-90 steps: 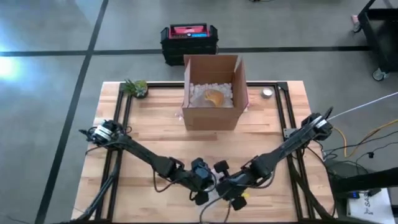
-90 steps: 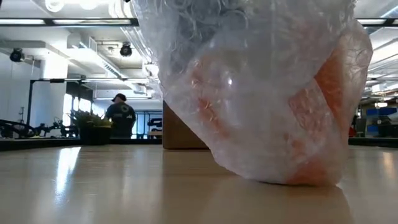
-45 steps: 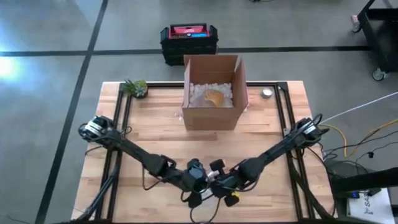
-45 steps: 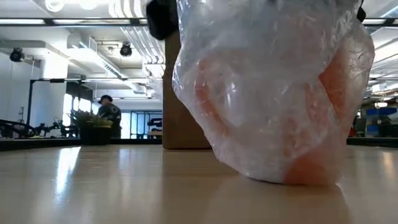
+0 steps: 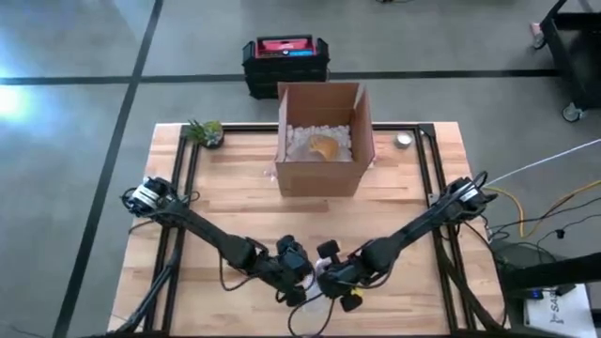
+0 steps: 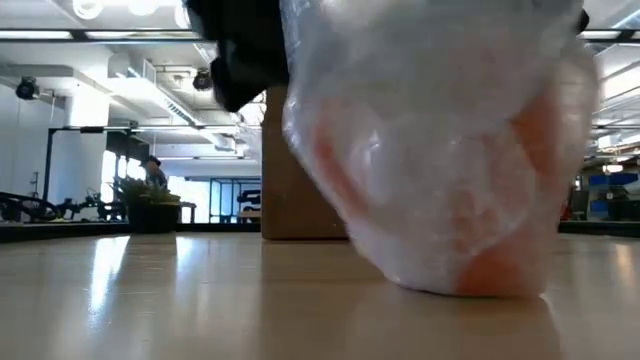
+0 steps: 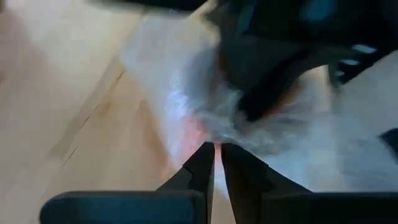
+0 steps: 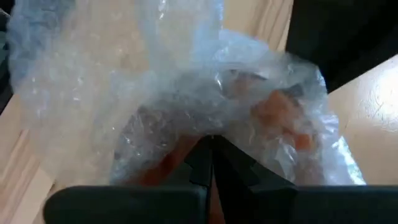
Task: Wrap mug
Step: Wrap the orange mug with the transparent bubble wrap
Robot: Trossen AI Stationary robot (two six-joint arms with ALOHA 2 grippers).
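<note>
From above I see both grippers, left (image 5: 299,282) and right (image 5: 331,284), meeting at the table's (image 5: 235,178) near edge. Low down, the wrapped mug (image 6: 440,170) rests on the table. Only the right wrist view shows fingers pinched on its bubble wrap (image 8: 186,93).

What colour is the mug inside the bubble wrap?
Orange, seen through the clear bubble wrap; the mug shows best in the low view.
</note>
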